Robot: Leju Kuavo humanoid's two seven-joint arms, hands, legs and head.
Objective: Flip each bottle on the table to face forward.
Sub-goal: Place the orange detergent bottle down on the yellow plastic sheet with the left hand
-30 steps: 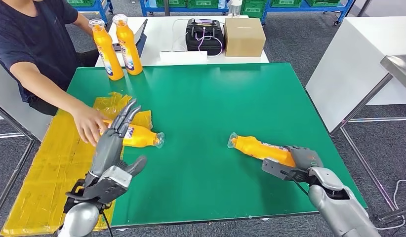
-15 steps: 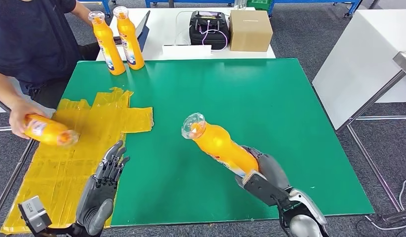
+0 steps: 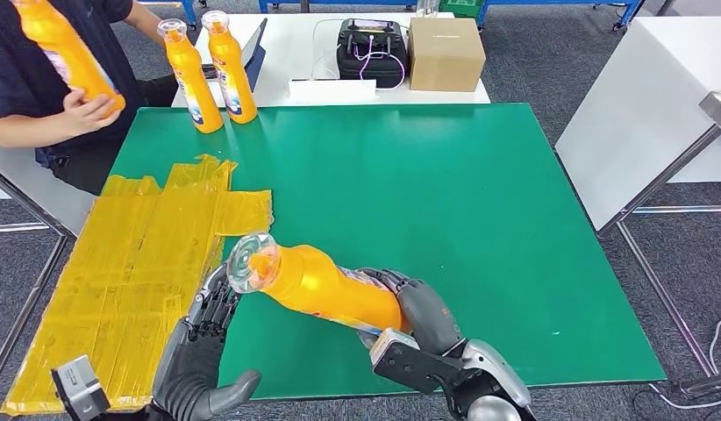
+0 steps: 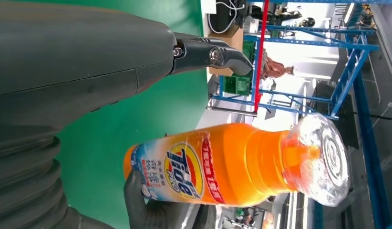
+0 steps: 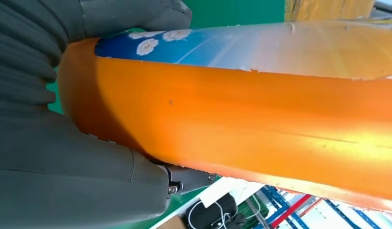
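My right hand (image 3: 420, 317) grips an orange detergent bottle (image 3: 326, 287) by its lower body and holds it off the green table (image 3: 445, 184), tilted, its clear cap (image 3: 251, 261) pointing left and toward me. In the right wrist view the bottle (image 5: 261, 109) lies against the right hand (image 5: 65, 167). My left hand (image 3: 201, 351) is open just beside the cap, fingers spread, touching nothing. The left wrist view shows the bottle (image 4: 222, 167) with its Tide label, beyond the left hand (image 4: 89, 62). Two more orange bottles (image 3: 189, 77) (image 3: 228, 68) stand upright at the table's back left corner.
A person at the back left holds another orange bottle (image 3: 66, 51) up near their chest. Yellow sheeting (image 3: 120, 254) covers the table's left side. A black case (image 3: 367, 53) and a cardboard box (image 3: 445, 53) sit on the white table behind. Another white table (image 3: 655, 96) stands right.
My right hand has carried the bottle further left and closer to me, beside my left hand. The person has lifted their bottle from beside the table's left edge up to chest height.
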